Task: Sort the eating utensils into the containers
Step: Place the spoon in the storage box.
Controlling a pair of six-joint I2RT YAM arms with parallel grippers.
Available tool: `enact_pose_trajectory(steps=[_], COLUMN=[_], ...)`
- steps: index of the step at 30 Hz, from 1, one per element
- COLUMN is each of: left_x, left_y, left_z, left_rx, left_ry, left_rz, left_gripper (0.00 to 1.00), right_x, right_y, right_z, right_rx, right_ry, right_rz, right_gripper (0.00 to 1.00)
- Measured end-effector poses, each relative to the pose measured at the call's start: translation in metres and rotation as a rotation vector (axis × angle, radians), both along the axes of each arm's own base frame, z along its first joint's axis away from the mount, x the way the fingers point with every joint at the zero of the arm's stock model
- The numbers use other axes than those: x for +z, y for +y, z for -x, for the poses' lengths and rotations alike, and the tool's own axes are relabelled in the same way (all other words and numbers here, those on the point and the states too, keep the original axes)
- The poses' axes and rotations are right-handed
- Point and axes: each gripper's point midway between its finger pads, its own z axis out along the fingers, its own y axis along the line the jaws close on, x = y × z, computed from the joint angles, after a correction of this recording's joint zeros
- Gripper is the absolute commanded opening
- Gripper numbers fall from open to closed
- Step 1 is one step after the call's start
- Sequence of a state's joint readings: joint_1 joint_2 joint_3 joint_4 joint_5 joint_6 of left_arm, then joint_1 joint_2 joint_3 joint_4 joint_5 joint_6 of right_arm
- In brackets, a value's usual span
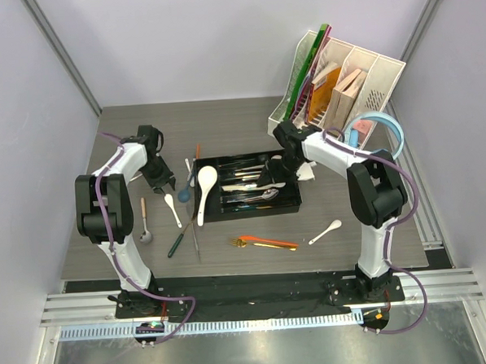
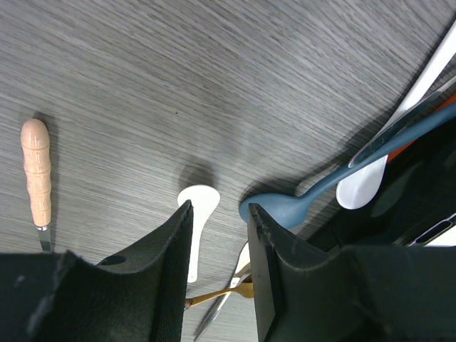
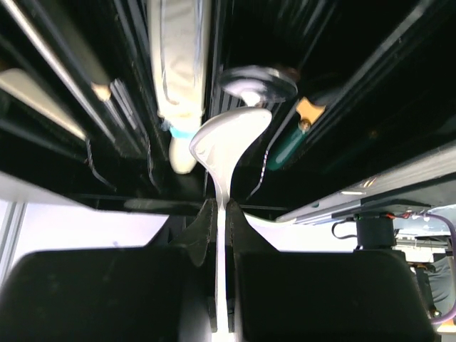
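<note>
Hovering over tray [image 1: 249,214], right fingers [image 3: 292,285] pinching white spoon [image 3: 229,135], left fingers [image 2: 160,281] parted

Grey wood-grain table [image 2: 214,85] had a small white ceramic spoon [image 2: 197,203] under the left gripper [image 2: 219,214], slate-blue spoon [image 2: 278,209] just beside.

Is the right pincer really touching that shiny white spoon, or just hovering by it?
Touching. In the right wrist view the right pincer clamps the handle of the white spoon, with no gap on either side.
</note>
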State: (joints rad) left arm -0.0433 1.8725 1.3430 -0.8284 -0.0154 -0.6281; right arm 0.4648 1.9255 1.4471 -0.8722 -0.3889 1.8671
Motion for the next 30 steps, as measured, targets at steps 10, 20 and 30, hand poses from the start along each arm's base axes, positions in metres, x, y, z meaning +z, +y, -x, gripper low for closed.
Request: enact_pose_trajectory(steps=[10, 20, 30], left_x=[-0.002, -0.002, -0.003], left_y=[0.0, 0.0, 0.0], left_z=[0.002, 0.003, 0.003], left_rx=[0.0, 0.0, 0.0], left_ry=[0.006, 0.009, 0.01], left_rz=[-0.001, -0.002, -0.002], left_gripper=[0.37, 0.37, 0.37], right_x=[-0.021, -0.017, -0.003], right_y=[0.005, 0.009, -0.003], right_z=[0.002, 0.004, -0.006], right_rx=[0.036, 0.057, 0.095], right_ry=[0.04, 0.034, -0.014], right_rz=[0.026, 0.015, 0.054], right_gripper=[0.14, 0.29, 0.37])
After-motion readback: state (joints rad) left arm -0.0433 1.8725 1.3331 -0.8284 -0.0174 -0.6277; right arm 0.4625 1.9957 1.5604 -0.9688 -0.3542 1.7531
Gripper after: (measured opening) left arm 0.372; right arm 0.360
